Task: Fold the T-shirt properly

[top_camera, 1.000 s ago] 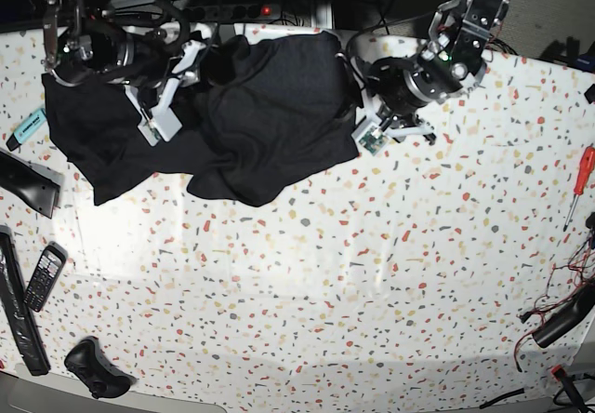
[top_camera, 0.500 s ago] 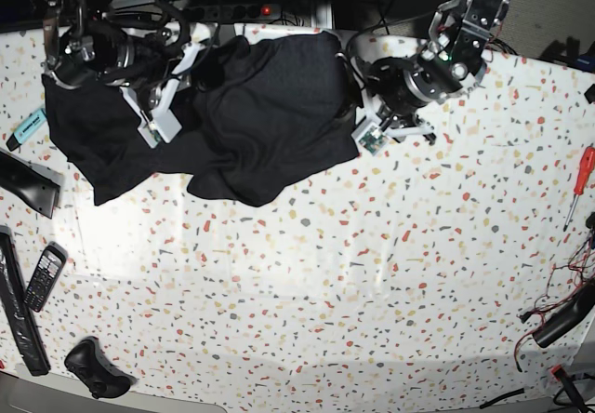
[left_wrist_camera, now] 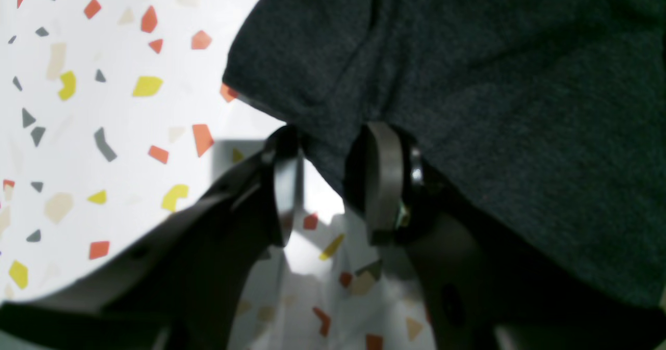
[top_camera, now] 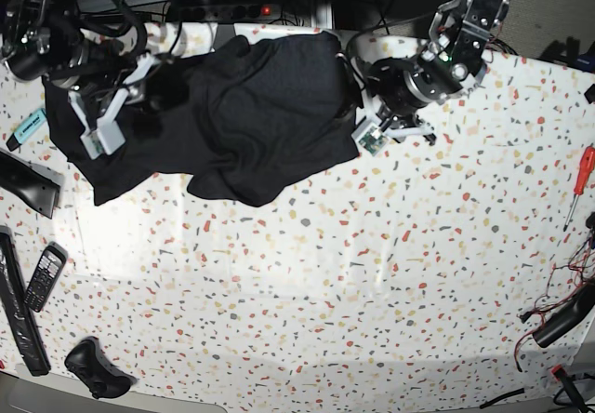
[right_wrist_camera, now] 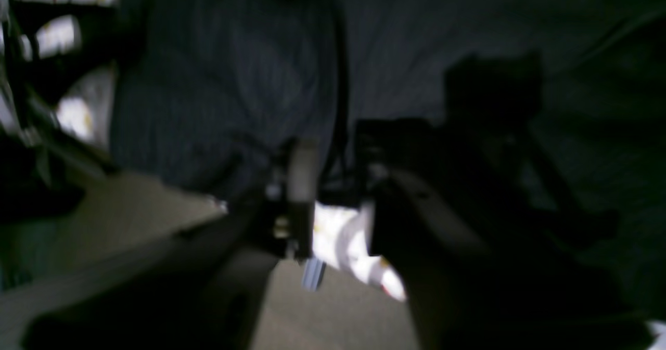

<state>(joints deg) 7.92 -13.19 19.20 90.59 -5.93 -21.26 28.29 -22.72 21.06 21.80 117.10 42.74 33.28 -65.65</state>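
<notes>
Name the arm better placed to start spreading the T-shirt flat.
Left, probably. The left gripper has its fingers either side of the T-shirt edge. The right gripper sits over the bunched fabric; its view is too blurred to show any hold.

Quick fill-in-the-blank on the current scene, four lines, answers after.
1. The T-shirt lying crumpled on the speckled table is coloured ____.
2. An edge of the shirt sits between the fingers of the ____ gripper.
3. The tool with the red handle is a ____.
4. The keypad phone lies near the base view's ____ edge.

Answers: black; left; screwdriver; left
</notes>
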